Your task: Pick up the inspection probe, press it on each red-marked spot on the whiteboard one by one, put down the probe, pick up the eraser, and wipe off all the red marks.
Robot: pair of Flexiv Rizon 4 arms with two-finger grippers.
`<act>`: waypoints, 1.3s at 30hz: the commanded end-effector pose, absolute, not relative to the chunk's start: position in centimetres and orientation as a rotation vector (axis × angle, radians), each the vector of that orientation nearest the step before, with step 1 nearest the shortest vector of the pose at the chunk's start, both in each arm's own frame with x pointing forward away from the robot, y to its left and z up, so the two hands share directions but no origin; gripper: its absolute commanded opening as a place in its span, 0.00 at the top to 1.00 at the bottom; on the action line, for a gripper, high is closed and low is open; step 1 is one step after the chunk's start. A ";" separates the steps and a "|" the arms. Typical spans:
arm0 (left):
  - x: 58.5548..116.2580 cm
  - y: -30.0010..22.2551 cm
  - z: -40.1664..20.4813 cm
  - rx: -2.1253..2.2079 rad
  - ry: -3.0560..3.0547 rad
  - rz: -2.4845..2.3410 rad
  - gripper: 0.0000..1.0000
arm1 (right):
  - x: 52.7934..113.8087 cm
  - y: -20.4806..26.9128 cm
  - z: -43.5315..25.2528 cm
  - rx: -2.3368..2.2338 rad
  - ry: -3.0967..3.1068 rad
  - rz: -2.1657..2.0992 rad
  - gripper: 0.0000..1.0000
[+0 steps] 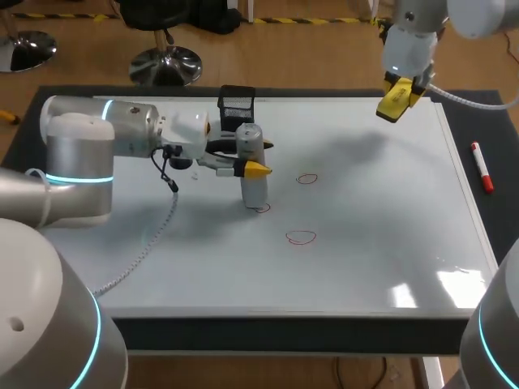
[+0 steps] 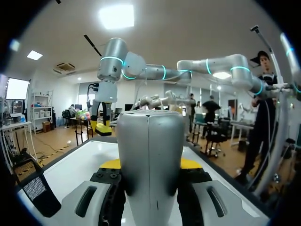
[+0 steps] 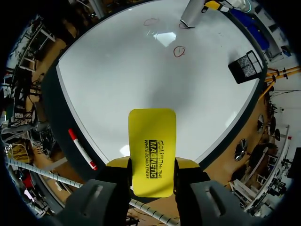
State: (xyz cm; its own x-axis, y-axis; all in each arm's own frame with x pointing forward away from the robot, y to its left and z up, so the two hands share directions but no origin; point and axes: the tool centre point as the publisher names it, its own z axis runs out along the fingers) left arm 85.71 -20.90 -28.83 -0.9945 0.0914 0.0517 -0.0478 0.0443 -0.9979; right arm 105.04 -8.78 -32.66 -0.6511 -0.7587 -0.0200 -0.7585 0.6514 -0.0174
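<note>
The silver cylindrical probe (image 1: 253, 166) stands upright with its foot on a red mark (image 1: 261, 209) of the whiteboard (image 1: 373, 243). My left gripper (image 1: 250, 159) is shut on its upper part; in the left wrist view the probe (image 2: 150, 160) fills the gap between the fingers (image 2: 109, 165). Two more red marks show, one right of the probe (image 1: 306, 179) and one nearer the front (image 1: 301, 237). My right gripper (image 1: 399, 96) hangs above the board's far right corner, shut on the yellow eraser (image 3: 152, 151). The right wrist view shows the probe (image 3: 193, 13) and the marks (image 3: 178, 51) far ahead.
A black mesh holder (image 1: 237, 104) stands at the board's far edge behind the probe. A red marker (image 1: 482, 167) lies on the dark table right of the board. My left arm's cable (image 1: 146, 239) trails across the board's left part.
</note>
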 end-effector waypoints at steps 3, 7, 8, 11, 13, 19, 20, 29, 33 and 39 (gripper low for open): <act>86.0 -21.2 -29.5 -0.052 -2.173 2.108 1.00 | 105.0 -8.9 -32.5 -1.305 2.832 -0.016 1.00; 86.0 -21.3 -29.6 -0.054 -2.171 2.102 1.00 | 105.0 -8.9 -32.5 -1.305 2.832 -0.016 1.00; 86.0 -21.3 -29.6 -0.054 -2.171 2.101 1.00 | 105.0 -8.9 -32.5 -1.305 2.832 -0.016 1.00; 86.0 -21.3 -29.7 -0.056 -2.173 2.096 1.00 | 105.0 -8.9 -32.5 -1.305 2.832 -0.016 1.00; 86.0 -21.3 -29.8 -0.056 -2.177 2.090 1.00 | 105.0 -8.9 -32.5 -1.305 2.832 -0.016 1.00; 85.9 -21.4 -30.0 -0.062 -2.183 2.076 1.00 | 105.0 -8.9 -32.5 -1.305 2.832 -0.016 1.00; 85.9 -21.4 -30.1 -0.063 -2.184 2.073 1.00 | 105.0 -8.9 -32.5 -1.305 2.832 -0.016 1.00; 85.9 -21.3 -30.3 -0.056 -2.190 2.064 1.00 | 105.0 -8.9 -32.5 -1.305 2.832 -0.016 1.00; 85.9 -21.3 -30.3 -0.056 -2.191 2.063 1.00 | 105.0 -8.9 -32.5 -1.305 2.832 -0.016 1.00; 85.9 -21.4 -30.4 -0.051 -2.192 2.059 1.00 | 105.0 -8.9 -32.5 -1.305 2.832 -0.016 1.00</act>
State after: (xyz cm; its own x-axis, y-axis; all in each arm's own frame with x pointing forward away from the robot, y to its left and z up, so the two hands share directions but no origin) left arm 85.82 -21.33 -30.10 -0.9906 0.1160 0.0722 -0.0649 0.0654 -0.9957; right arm 105.04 -8.78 -32.66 -0.6511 -0.7587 -0.0200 -0.7585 0.6514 -0.0173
